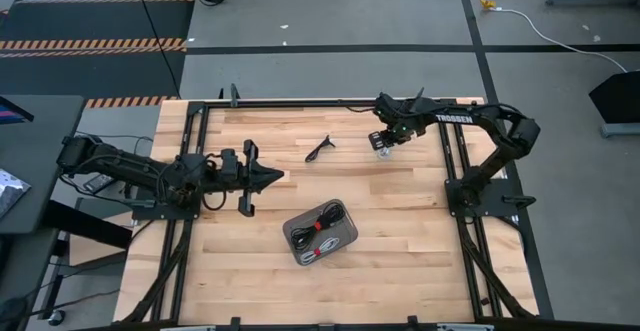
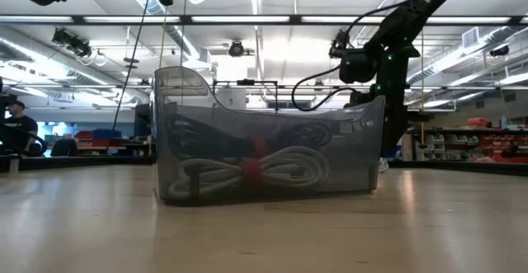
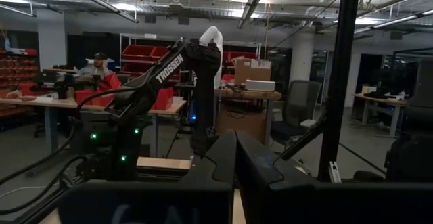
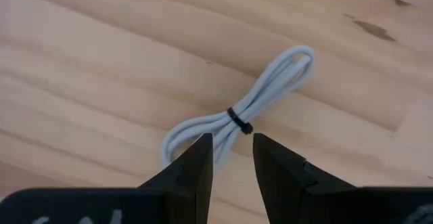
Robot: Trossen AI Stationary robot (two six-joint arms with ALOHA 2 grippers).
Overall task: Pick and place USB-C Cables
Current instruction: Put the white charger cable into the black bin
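A white cable bundle (image 4: 270, 82) with a black tie lies flat on the wood near the table's far right. My right gripper (image 4: 233, 149) is open and points down over it, one fingertip on each side of the bundle just beside the tie. In the high view that gripper (image 1: 385, 143) covers most of the cable. A loose black cable (image 1: 318, 149) lies on the table left of it. The grey tray (image 1: 290, 226) holds black and white bundles (image 2: 247, 170) tied with red bands. My left gripper (image 1: 278, 178) is shut and waits left of centre.
The tray (image 2: 363, 141) stands near the middle of the table's near half, between the two arms. Black frame rails run along the left and right table edges. Bare wood lies between the tray and the far cables. A person sits at a bench in the room behind.
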